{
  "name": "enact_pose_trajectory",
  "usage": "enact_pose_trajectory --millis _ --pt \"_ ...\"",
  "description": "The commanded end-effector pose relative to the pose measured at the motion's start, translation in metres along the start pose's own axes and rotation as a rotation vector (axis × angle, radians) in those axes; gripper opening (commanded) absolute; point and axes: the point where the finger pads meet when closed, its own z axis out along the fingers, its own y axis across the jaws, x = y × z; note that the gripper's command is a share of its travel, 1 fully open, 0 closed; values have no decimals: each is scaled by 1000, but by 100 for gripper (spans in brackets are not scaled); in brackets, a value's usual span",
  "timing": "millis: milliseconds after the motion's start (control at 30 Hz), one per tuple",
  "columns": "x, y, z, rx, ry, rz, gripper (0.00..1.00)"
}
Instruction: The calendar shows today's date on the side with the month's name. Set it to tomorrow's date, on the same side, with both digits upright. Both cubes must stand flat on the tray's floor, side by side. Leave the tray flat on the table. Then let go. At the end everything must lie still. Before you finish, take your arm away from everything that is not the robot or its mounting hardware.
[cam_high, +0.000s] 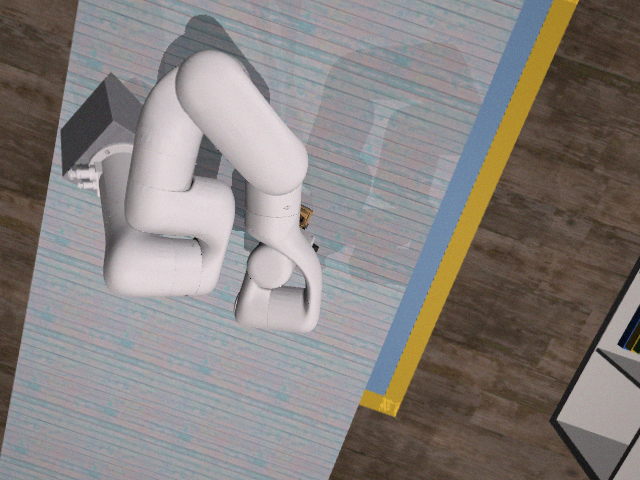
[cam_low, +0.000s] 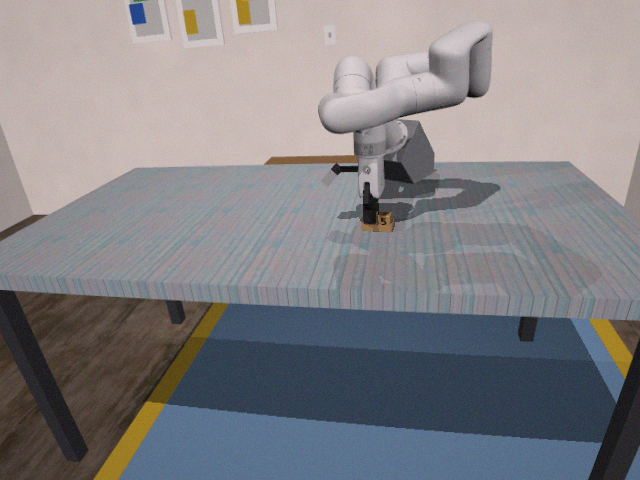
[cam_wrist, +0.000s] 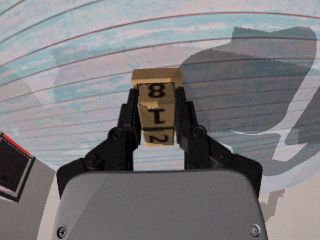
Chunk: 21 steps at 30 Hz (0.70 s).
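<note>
My gripper (cam_wrist: 157, 99) points straight down and is shut on a small wooden cube (cam_wrist: 158, 115), one black finger on each side. The cube's visible faces carry the digits 8 and 1. In the exterior view the gripper (cam_low: 368, 207) stands low over the wooden calendar (cam_low: 378, 226) near the middle of the table. The cube it holds is on the left there, mostly hidden by the fingers. A second cube (cam_low: 384, 220) beside it shows a 5. I cannot make out the tray or the month's name. In the top view only a tan corner (cam_high: 306, 215) shows beside the arm.
The arm's grey base block (cam_low: 415, 153) stands just behind the calendar. A wrist-mounted bracket (cam_low: 337, 172) sticks out to the left. The table's near edge (cam_low: 320, 297) is far off. A white shelf (cam_high: 610, 372) stands on the floor.
</note>
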Motion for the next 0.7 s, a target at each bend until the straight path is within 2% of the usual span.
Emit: enact_pose_trajectory --millis 0,167,200,267,300,433,467,667 --pt "0 0 -1 2 -1 0 31" --pt "0 0 -1 2 -1 0 35" --pt "0 0 -1 2 -1 0 39" --pt "0 0 -1 2 -1 0 39" --pt "0 0 -1 2 -1 0 43" --pt "0 0 -1 2 -1 0 43" --pt "0 0 -1 2 -1 0 47" --pt "0 0 -1 2 -1 0 47"
